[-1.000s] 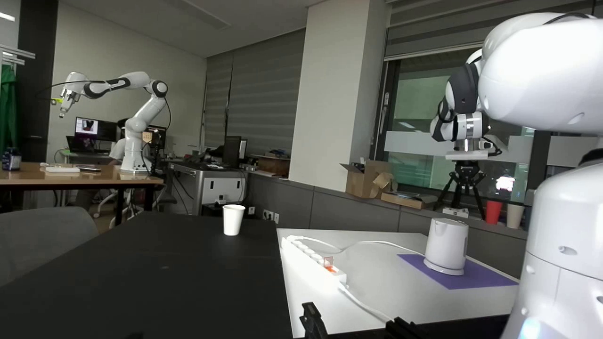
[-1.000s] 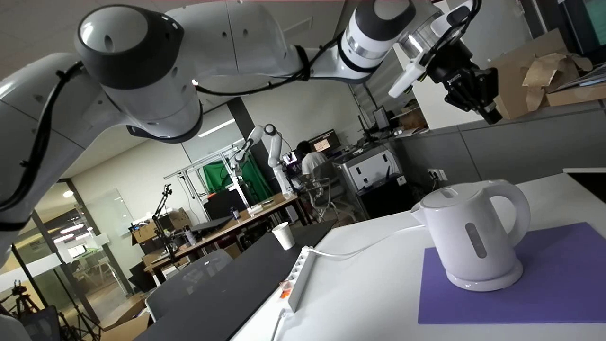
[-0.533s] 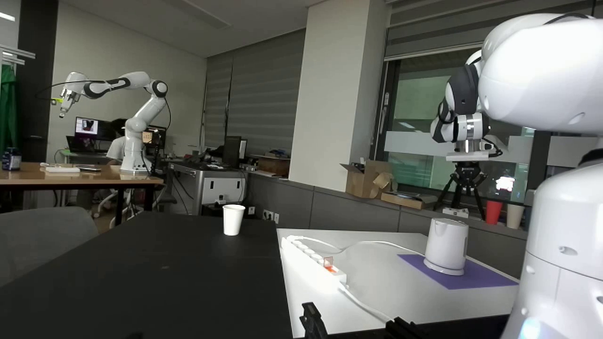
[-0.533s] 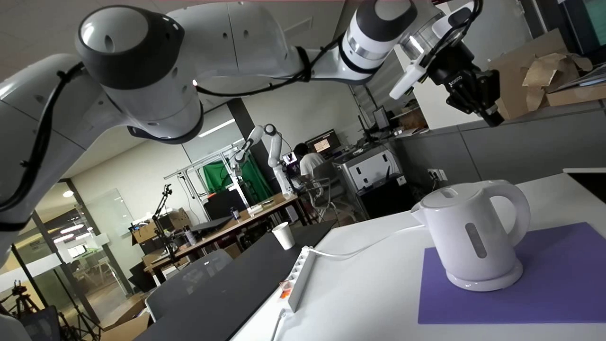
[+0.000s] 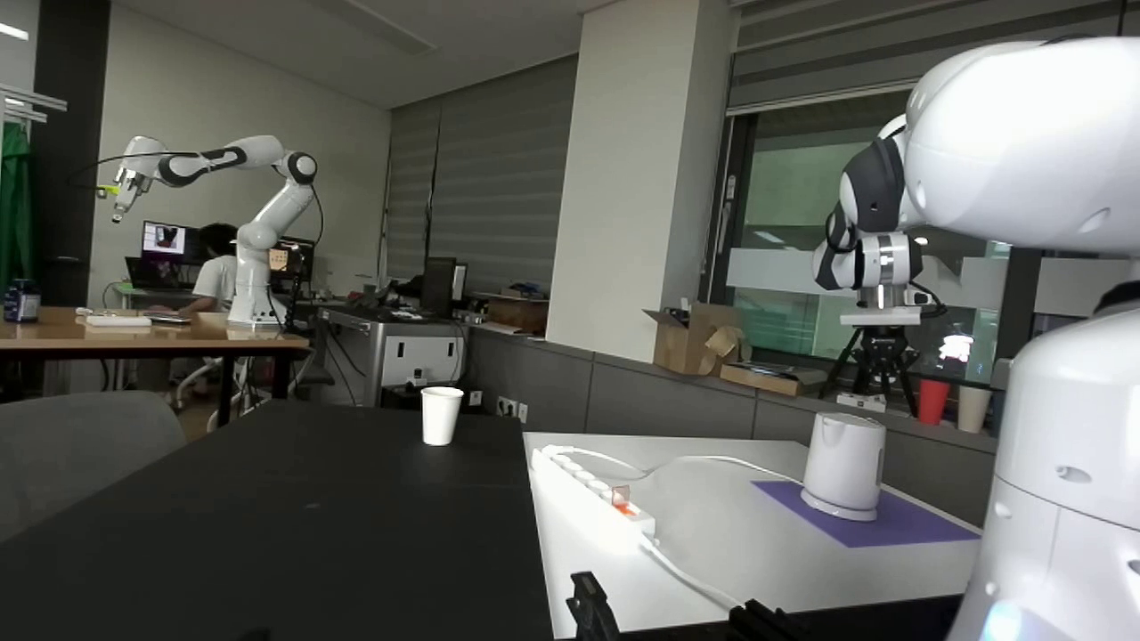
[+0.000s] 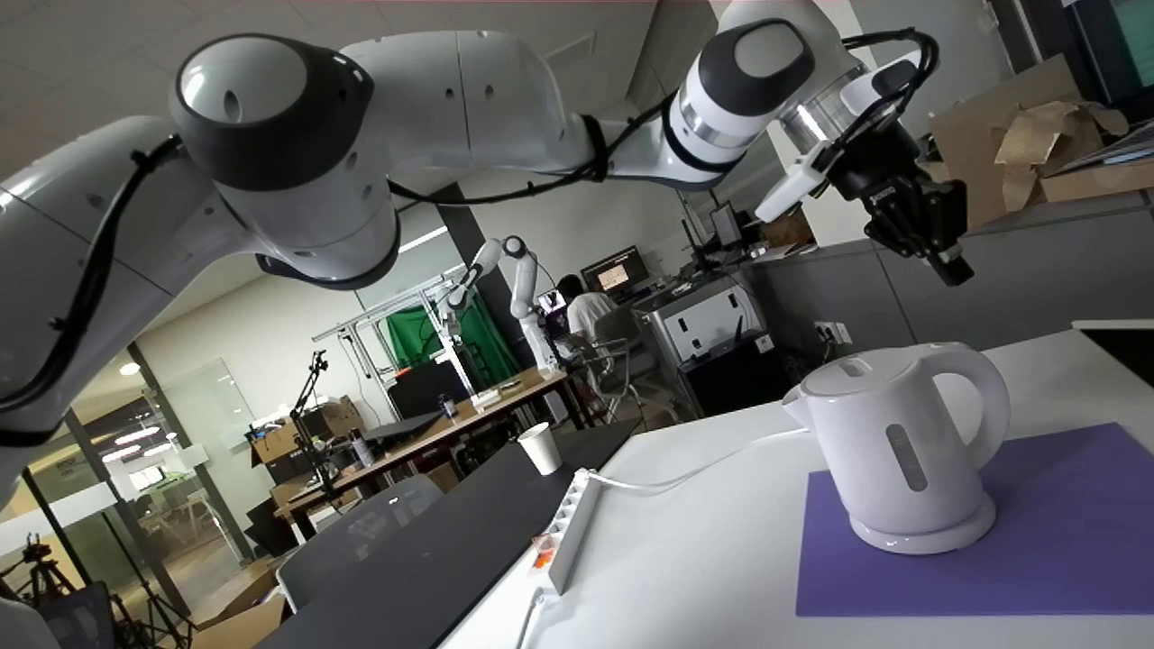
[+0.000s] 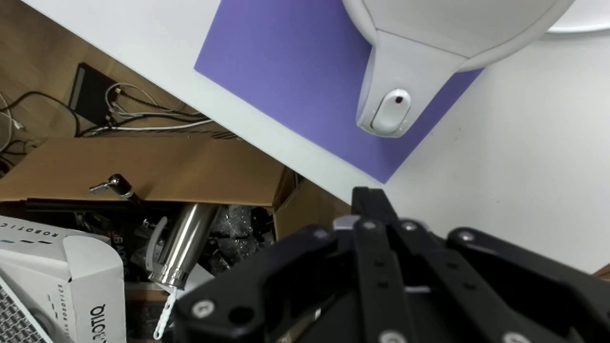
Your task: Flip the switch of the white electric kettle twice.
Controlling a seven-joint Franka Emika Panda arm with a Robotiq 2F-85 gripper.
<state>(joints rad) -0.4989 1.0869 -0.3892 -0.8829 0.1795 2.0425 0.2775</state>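
Kettle (image 6: 861, 442): 1, on 1 purple mat (image 6: 865, 581) | switch (image 7: 391, 114): 1 | hand (image 7: 371, 197): 1, closed

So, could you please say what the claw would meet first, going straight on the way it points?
Probably the sheet or the table beside it; which one, I can't tell, as depth is unclear. In the wrist view, the claw seems set to miss the switch.

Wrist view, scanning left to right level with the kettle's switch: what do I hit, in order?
Black rectangular box → white tabletop → purple sheet → white kettle handle carrying the switch → purple sheet again → white tabletop again.
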